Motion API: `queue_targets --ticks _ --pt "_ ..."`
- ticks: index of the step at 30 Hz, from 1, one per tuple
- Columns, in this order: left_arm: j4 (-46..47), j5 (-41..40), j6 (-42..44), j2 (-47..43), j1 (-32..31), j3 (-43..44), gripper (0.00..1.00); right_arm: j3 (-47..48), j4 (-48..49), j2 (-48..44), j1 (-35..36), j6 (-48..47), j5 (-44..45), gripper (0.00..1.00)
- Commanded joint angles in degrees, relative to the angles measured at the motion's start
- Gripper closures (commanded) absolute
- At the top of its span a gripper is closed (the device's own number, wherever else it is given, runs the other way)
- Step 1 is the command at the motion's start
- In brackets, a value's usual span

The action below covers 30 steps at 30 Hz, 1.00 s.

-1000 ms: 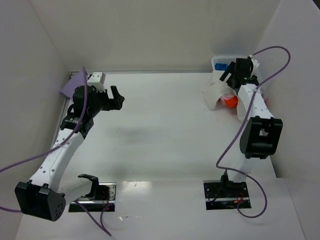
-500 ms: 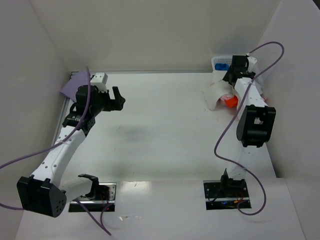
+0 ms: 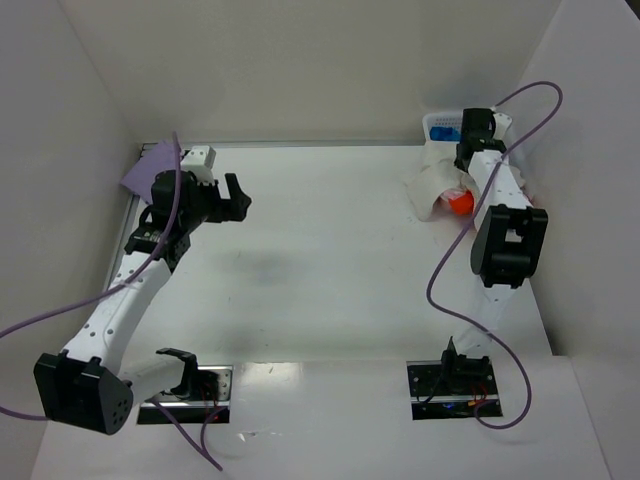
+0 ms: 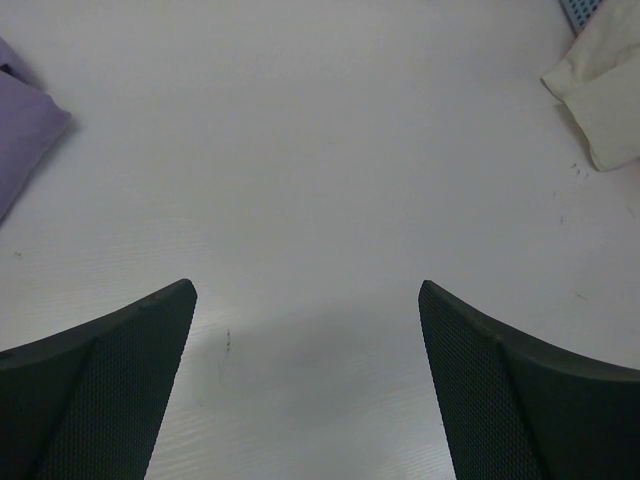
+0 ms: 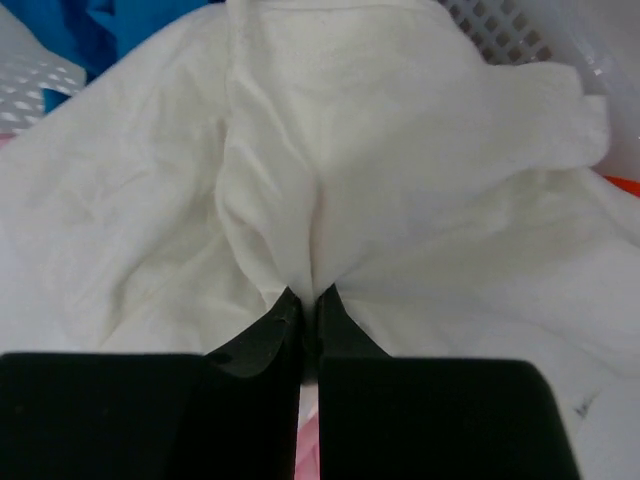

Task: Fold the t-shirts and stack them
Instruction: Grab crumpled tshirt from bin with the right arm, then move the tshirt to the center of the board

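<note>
At the far left corner of the table (image 3: 320,260) lies the lavender shirt (image 3: 148,170), set down by the wall; whether it is properly folded cannot be told from here. Just right of it the left gripper (image 3: 236,195) hangs over bare table, its 2 fingers spread wide with nothing between them. Across the table, at the far right corner, the off-white shirt (image 3: 432,188) spills out of the basket (image 3: 440,125) onto the table in a crumpled heap, with the orange-red shirt (image 3: 460,202) bunched against it and the blue shirt (image 5: 110,20) showing in the basket behind. The right gripper (image 5: 310,295) is pinched tight on a ridge of the off-white shirt, its fingers almost meeting around the gathered cloth. The job looks to be near its start: at most 1 shirt is dealt with, the off-white one is only just gripped, and the rest wait unfolded, with no stack built.
</note>
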Motion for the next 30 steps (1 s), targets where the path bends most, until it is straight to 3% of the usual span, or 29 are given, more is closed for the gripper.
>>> queue_targets --ticks 1,5,15,20,26,30 --pt "3.0 5.9 1.0 -2.9 0.3 0.6 0.0 3.2 0.3 -10.3 2.8 -1.7 -2.0 0.96" --pt "6.9 24.3 1.0 -5.3 0.3 2.0 0.0 6.1 -0.9 -17.5 8.3 -3.0 -5.7 0.92" --pt "16.7 42.3 0.4 -4.5 -4.7 5.4 0.0 5.5 0.9 -35.2 13.1 6.8 -33.6 0.94" --pt "17.7 43.0 3.5 0.3 -10.4 6.0 0.0 -1.6 7.5 -42.8 13.8 11.7 -55.6 0.94" --pt "22.0 34.2 3.0 7.9 -17.4 6.6 0.0 -11.1 8.2 -47.7 14.4 13.7 -61.4 0.95" --pt "17.8 30.4 4.8 12.7 -20.5 9.2 0.0 -16.9 3.8 -50.9 14.4 10.1 -55.8 0.92"
